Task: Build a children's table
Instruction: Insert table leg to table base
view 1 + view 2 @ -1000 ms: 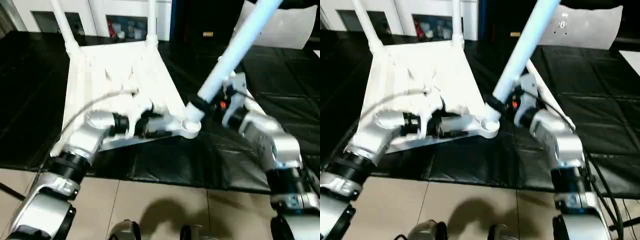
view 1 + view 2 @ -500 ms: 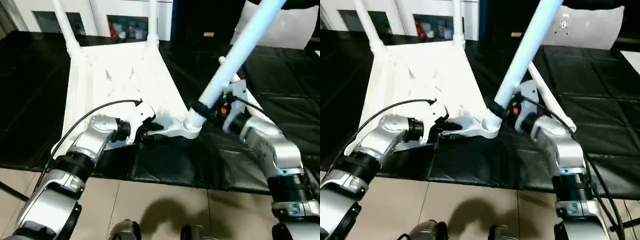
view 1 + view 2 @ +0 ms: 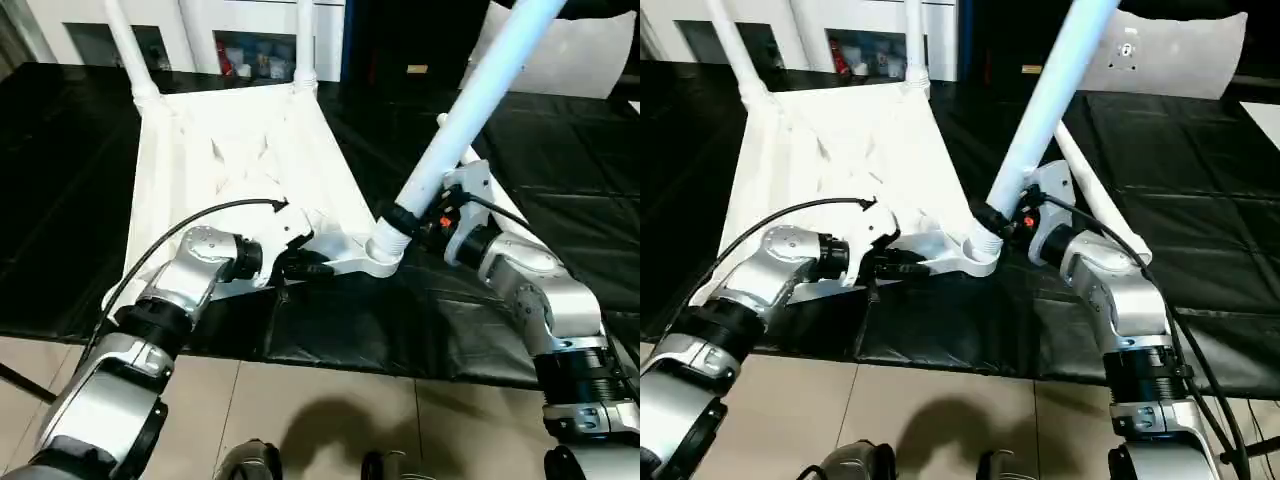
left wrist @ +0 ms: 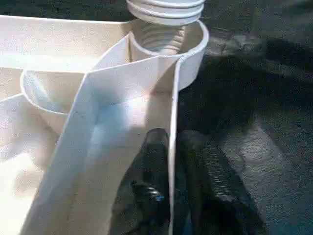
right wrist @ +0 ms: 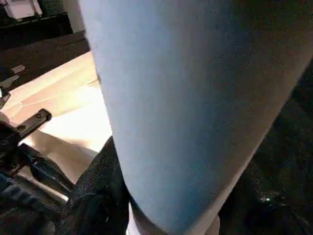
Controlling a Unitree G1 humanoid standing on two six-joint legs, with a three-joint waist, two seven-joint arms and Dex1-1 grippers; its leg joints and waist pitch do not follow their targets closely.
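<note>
1. Two legs already stand upright in the far corners of the children's table (image 3: 230,150), which lies upside down on the black-covered bench (image 3: 560,150), ribbed underside up. The left tool (image 3: 318,268) reaches in at the near edge, beside the near right corner socket (image 3: 383,255). A third leg (image 3: 470,95) leans steeply up and away from that socket, and the right tool (image 3: 412,222) holds it just above its lower end.

2. From the right eye, a fourth leg (image 3: 1095,205) lies flat on the bench behind the right arm. A white sheet (image 3: 1175,55) lies at the far right.

3. At the left wrist, the two black fingers (image 4: 154,161) are closed on the thin upright edge wall of the top, one on each side. The leg's threaded end sits over the socket's mouth, not yet screwed down.

4. At the right wrist, the pale leg stands close before the lens, with a black finger (image 5: 98,181) pressed against its side.
</note>
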